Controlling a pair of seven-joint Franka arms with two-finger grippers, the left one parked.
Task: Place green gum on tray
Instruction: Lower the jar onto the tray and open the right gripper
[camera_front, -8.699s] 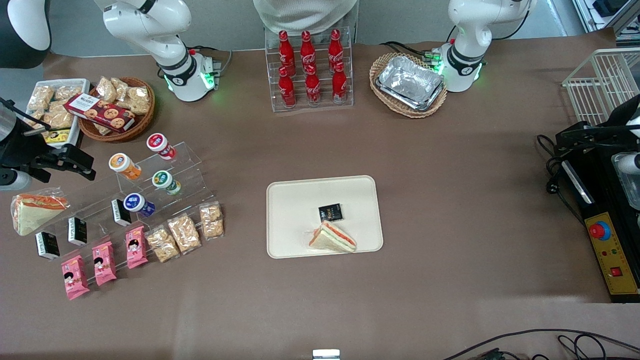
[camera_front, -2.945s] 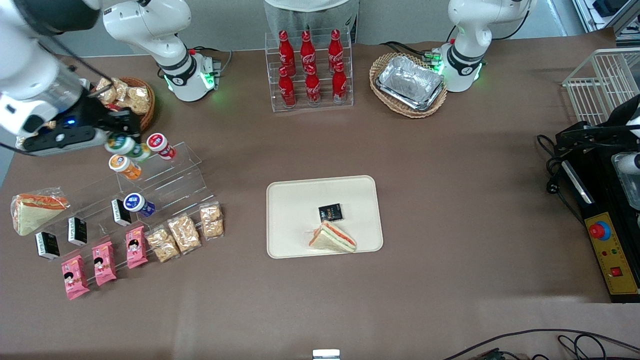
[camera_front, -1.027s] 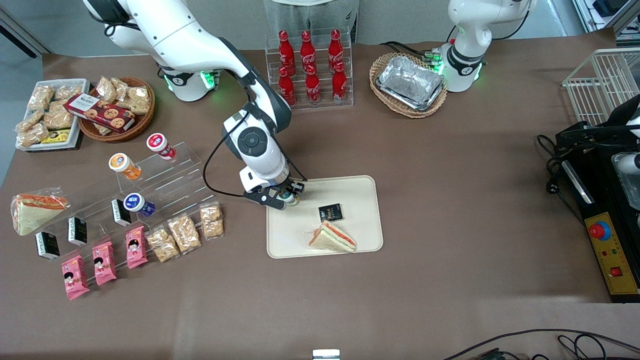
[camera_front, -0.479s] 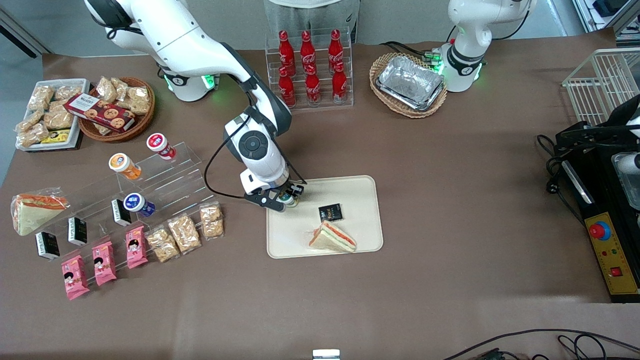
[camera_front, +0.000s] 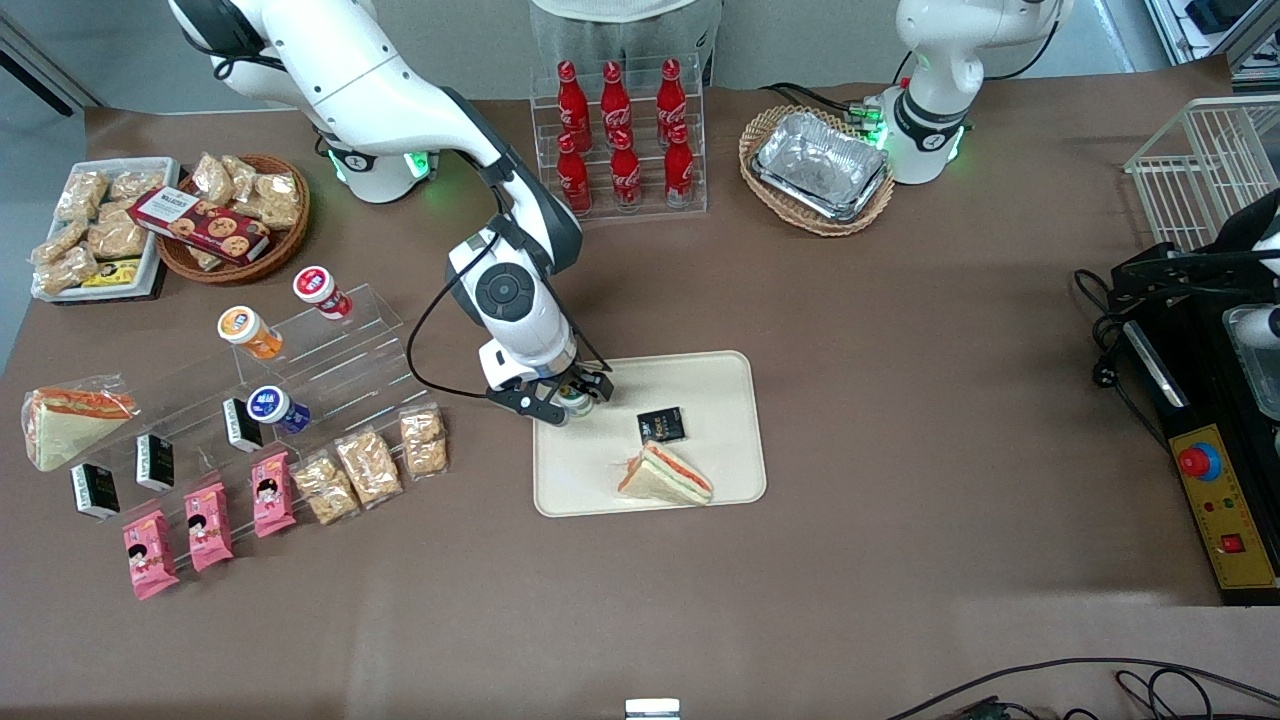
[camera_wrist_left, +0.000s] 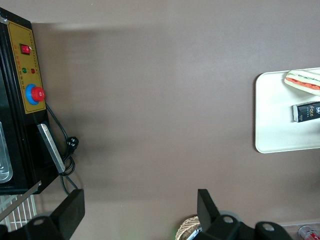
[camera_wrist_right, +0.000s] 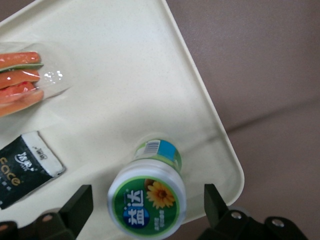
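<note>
Gum can: the green gum (camera_wrist_right: 150, 197) stands upright on the tray (camera_wrist_right: 125, 90), near the corner toward the working arm's end of the counter (camera_front: 900, 330).
Gripper: the gripper (camera_front: 566, 396) hangs directly over the can, jaws spread wide to either side and touching nothing (clear gaps show on both sides in the wrist view).
Tray contents: a wrapped sandwich (camera_front: 665, 474) and a small black packet (camera_front: 661, 425) lie well apart from the can.
Status: placement looks complete; only the lift-off seems left.
Risk: the tall, narrow can sits near the rim; a sideways drift while rising could clip the lid and topple it off the tray.
</note>
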